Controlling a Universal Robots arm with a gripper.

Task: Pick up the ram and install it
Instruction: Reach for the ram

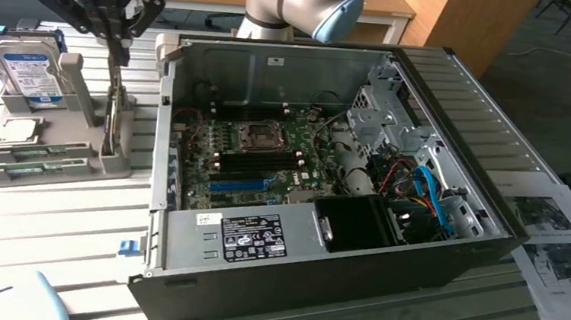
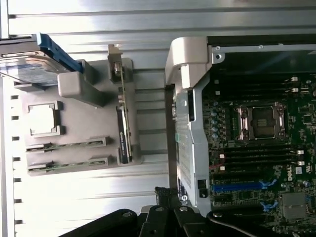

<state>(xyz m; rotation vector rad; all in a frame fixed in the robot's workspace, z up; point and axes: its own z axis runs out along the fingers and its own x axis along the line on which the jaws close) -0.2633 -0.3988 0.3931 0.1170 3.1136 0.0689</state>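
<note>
My gripper (image 1: 119,55) is closed with nothing between its fingers, hanging above the grey holder (image 1: 74,124) near an upright card (image 1: 113,127). The ram (image 1: 36,151) lies low in a slot at the holder's near edge, with a second green stick (image 1: 35,169) just beside it, both well below my fingertips and toward the exterior view's left. The open computer case (image 1: 471,136) sits to the exterior view's right.

Two brand marks legible.
Reads "ROBOTIQ" on the black gripper (image 1: 120,57) body and "DELL" in white on the green motherboard (image 2: 291,173); print on chassis sticker (image 1: 251,236) and hard drive label (image 1: 29,71) too small.
</note>
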